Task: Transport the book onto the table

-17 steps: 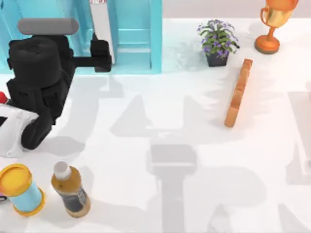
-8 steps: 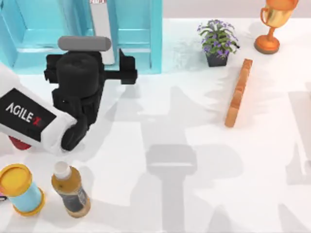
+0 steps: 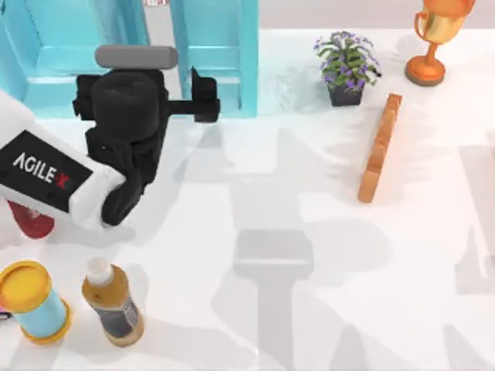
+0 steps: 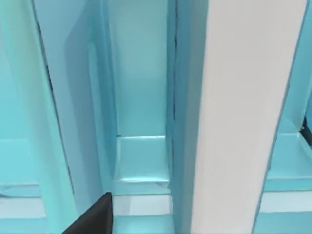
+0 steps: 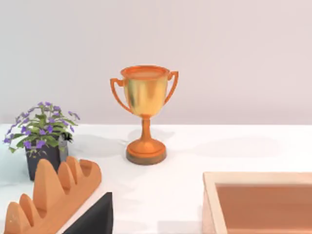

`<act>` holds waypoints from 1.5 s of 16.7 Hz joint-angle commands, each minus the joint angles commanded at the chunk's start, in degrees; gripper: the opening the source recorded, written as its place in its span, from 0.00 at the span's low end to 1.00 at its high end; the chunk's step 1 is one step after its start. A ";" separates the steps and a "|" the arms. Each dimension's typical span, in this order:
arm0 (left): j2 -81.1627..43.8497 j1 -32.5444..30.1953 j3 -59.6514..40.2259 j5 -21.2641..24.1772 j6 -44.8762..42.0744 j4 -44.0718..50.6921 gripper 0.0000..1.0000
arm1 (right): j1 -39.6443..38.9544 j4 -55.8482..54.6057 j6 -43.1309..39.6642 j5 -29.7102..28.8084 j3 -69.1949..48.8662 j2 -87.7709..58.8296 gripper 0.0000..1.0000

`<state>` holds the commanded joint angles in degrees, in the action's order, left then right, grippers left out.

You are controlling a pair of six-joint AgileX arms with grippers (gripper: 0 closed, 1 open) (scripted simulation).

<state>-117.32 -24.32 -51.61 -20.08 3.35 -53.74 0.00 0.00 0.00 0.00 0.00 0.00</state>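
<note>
Reaching toward the far left, the left gripper (image 3: 203,97) sits at the front of the blue shelf unit (image 3: 220,54), where the book (image 3: 161,31) stands upright, spine outward, off the table (image 3: 309,232). Whether its jaws are parted, I cannot tell.

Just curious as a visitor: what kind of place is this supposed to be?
Probably a computer-rendered tabletop test scene: a plain white table with a blue shelf unit holding a book, a trophy and a potted plant.
</note>
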 joint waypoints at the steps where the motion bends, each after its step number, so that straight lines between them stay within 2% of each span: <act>1: -1.14 0.39 -1.92 0.43 -0.08 0.76 1.00 | 0.00 0.00 0.00 0.00 0.00 0.00 1.00; 9: -13.76 3.03 -19.27 3.24 -0.57 5.50 1.00 | 0.00 0.00 0.00 0.00 0.00 0.00 1.00; 15: -15.59 3.40 -21.80 3.63 -0.64 6.17 1.00 | 0.00 0.00 0.00 0.00 0.00 0.00 1.00; 25: -15.59 3.40 -21.80 3.63 -0.64 6.17 0.25 | 0.00 0.00 0.00 0.00 0.00 0.00 1.00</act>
<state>-132.91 -20.93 -73.41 -16.45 2.71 -47.57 0.00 0.00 0.00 0.00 0.00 0.00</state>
